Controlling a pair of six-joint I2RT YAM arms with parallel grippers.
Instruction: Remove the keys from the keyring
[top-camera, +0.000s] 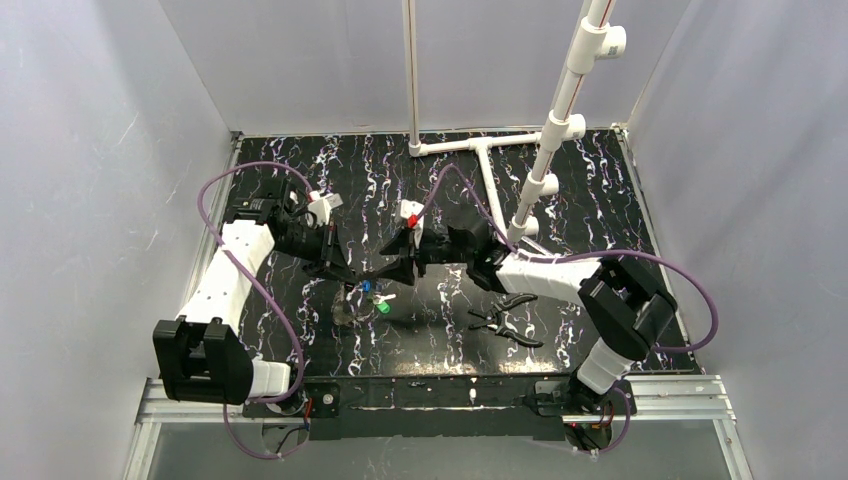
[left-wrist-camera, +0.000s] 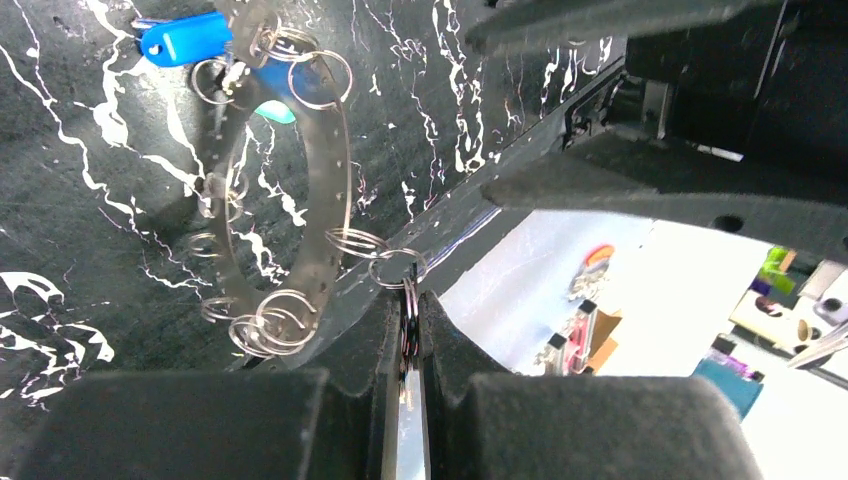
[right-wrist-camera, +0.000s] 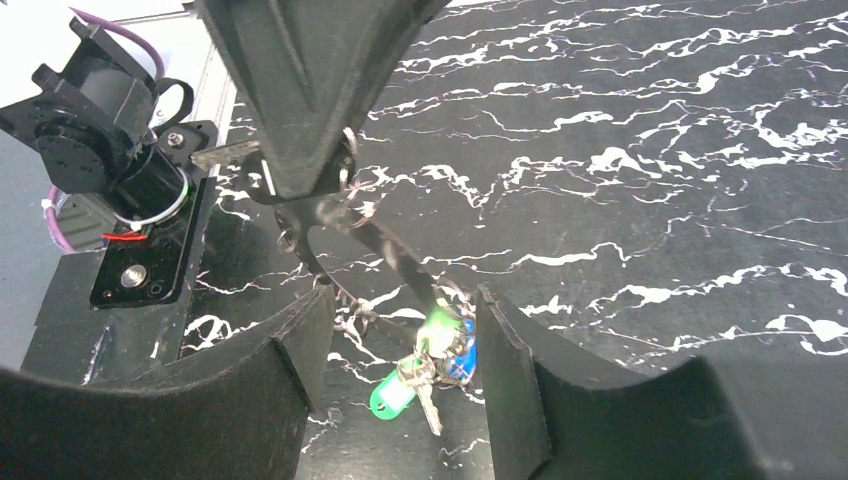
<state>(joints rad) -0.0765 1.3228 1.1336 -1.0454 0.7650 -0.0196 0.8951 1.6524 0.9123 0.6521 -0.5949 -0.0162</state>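
Half of the thin silvery split ring (left-wrist-camera: 398, 264) is hidden inside the left end effector (left-wrist-camera: 408, 312). From above, the tiny blue- and green-headed metal keys (top-camera: 382, 308) are small but can be made out.

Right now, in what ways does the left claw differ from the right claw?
The left claw is shut, pinching a small ring on a metal band; the right claw is open and holds nothing. The left claw grips the band by that ring, while the right claw only has the keys on that band between its fingers. Both are black and meet over the table, left of its middle.
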